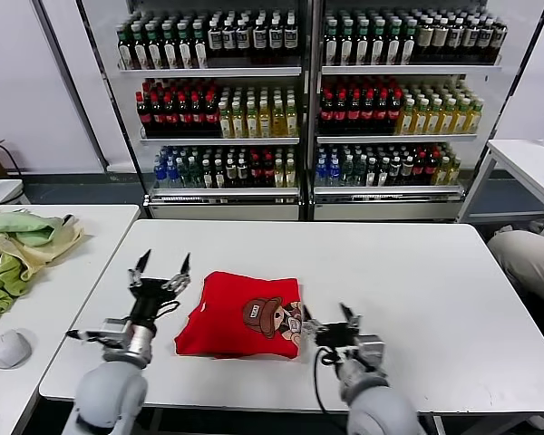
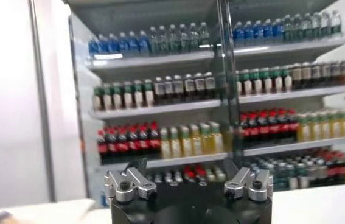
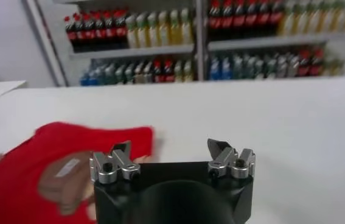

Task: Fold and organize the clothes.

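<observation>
Both sets of jaws stand wide and empty: the left gripper is raised beside the shirt, the right gripper low at its other edge. The shirt lies folded into a compact rectangle on the bench, so folding looks nearly finished. The right wrist view shows red cloth; the left shows mostly shelves.

Bottle labels too small/blurred to read, green cloths cut by frame edge, red T-shirt cropped in right wrist view.
</observation>
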{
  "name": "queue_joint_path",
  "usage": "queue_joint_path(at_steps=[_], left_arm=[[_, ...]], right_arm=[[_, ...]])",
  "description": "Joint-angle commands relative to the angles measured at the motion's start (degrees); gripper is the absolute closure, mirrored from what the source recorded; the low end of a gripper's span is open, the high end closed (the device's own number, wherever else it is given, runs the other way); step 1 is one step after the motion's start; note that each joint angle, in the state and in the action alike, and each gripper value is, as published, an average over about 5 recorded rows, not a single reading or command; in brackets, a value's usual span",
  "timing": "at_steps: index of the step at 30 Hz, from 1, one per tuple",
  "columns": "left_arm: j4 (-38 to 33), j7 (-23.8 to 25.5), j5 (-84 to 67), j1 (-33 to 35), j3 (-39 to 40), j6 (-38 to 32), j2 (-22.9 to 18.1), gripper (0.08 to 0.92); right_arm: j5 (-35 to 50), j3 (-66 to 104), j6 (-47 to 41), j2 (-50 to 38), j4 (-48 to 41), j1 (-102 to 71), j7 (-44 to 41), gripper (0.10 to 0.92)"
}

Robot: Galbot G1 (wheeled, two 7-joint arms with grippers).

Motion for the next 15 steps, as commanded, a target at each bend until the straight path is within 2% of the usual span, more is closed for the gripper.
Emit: queue_joint_path(at_steps=[1, 8, 11, 15], left_arm=[[0.6, 4.6, 7.4, 4.4, -8.4, -6.6, 2.6, 0.18], [1.1, 4.5, 7.4, 3.4, -7.4, -6.5, 2.3, 0.177], [1.4, 4.4, 7.4, 3.3, -7.4, -6.5, 2.4, 0.177], [1.6, 4.3, 7.3, 3.3, -7.5, -6.4, 2.3, 0.177]], right_arm=[[11.7, -9.4, -0.7, 6.3, -15.3, 10.2, 5.8, 0.203], [12.6, -8.2, -0.7, 6.7, -15.1, 9.9, 7.7, 0.211], [12.9, -8.2, -0.6, 7.1, -14.7, 9.4, 8.4, 0.268], [12.5, -8.0, -0.6, 7.5, -14.5, 9.0, 8.9, 0.387]])
